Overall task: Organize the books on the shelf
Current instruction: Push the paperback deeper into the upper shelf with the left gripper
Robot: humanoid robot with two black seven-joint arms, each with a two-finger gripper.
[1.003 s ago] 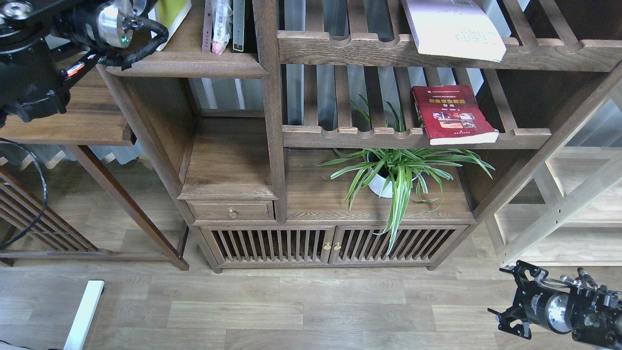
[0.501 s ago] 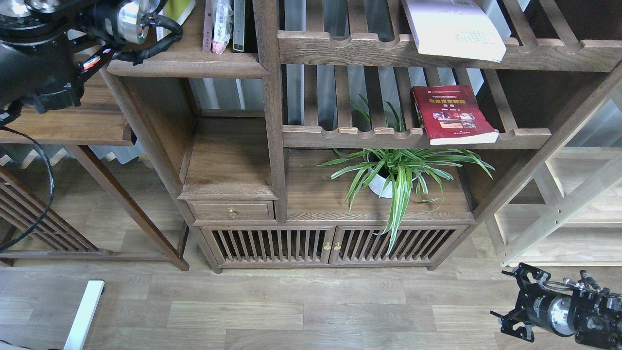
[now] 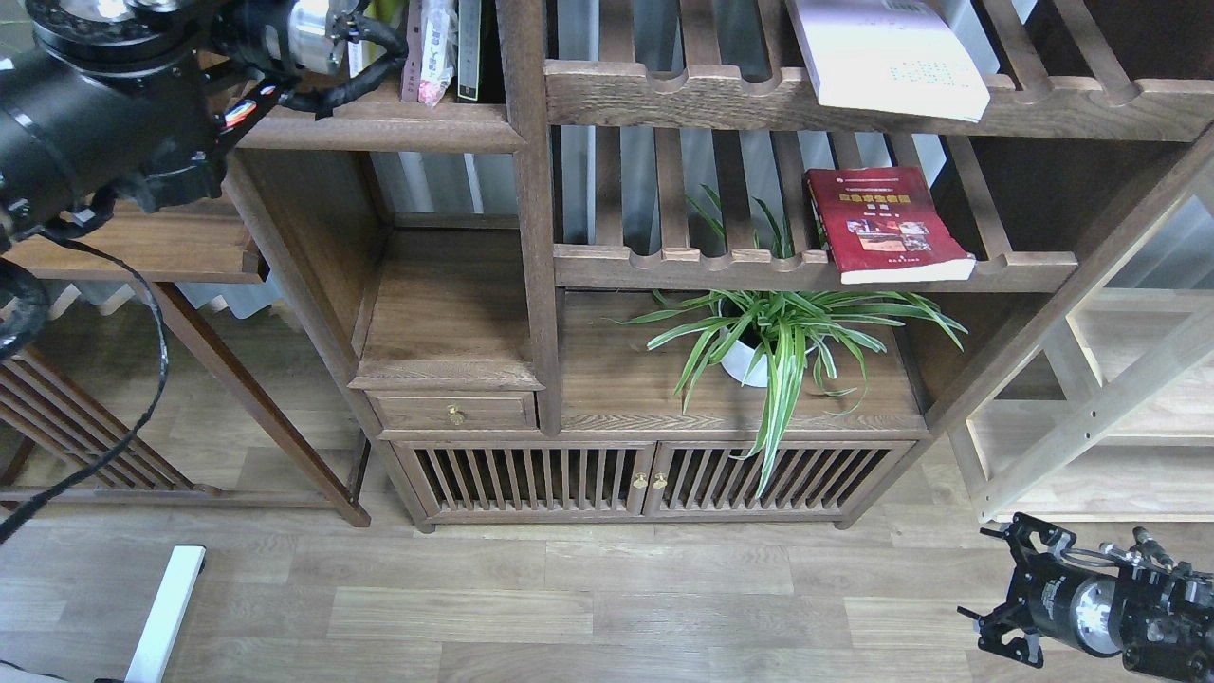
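Two books (image 3: pixel 887 223) lie far from right claw (image 3: pixel 991 621).

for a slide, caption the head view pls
Left arm reaches to the top-left shelf; red book and white book lie on slatted racks.

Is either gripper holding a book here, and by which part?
Cannot be told for the left gripper: its tip leaves the frame beside the yellow-green book. The right gripper holds nothing.

The red book (image 3: pixel 887 224) on the slatted rack carries a yellow title block and small lines of print, all too small to read. The white book (image 3: pixel 887 55) above it shows rows of faint dotted print, equally unreadable. No other lettering can be read.
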